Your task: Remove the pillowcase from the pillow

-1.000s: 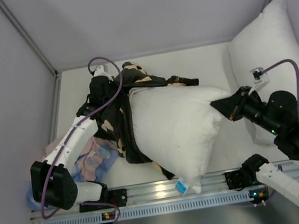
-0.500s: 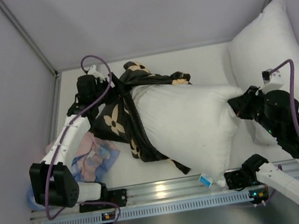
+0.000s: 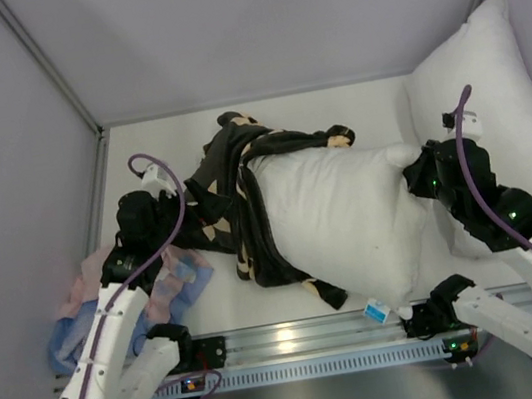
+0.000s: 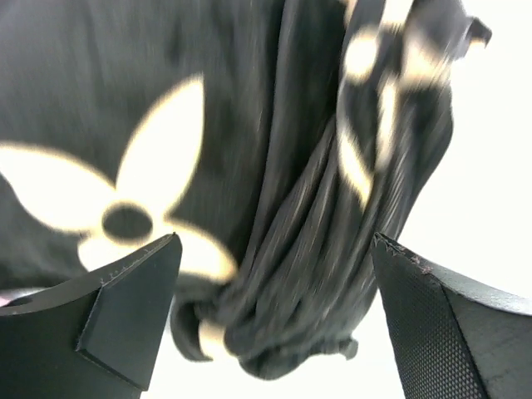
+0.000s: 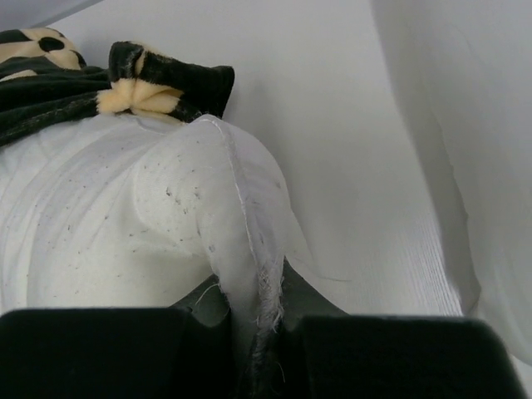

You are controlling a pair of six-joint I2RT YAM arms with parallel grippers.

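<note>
The white pillow (image 3: 334, 214) lies across the middle of the table, its blue-and-white tag (image 3: 375, 311) at the near edge. The black pillowcase (image 3: 231, 200) with tan flowers is bunched round the pillow's left end. My left gripper (image 3: 171, 225) stands open just left of that bunch. In the left wrist view, folds of the pillowcase (image 4: 249, 166) lie between the wide-apart fingers (image 4: 125, 307) of the left gripper (image 4: 274, 249), loose. My right gripper (image 3: 414, 176) is shut on the pillow's right corner. The right wrist view shows the right gripper (image 5: 262, 324) pinching the pillow's (image 5: 108, 224) seam.
A second white pillow (image 3: 492, 93) leans in the back right corner, close behind my right arm. Pink and light-blue cloths (image 3: 158, 287) lie at the left by my left arm. A metal rail (image 3: 289, 343) runs along the near edge. Walls enclose the table.
My left gripper has opened, let go of the pillowcase and drawn back toward the near left. My right gripper has pulled the pillow rightward, so more white shows out of the pillowcase.
</note>
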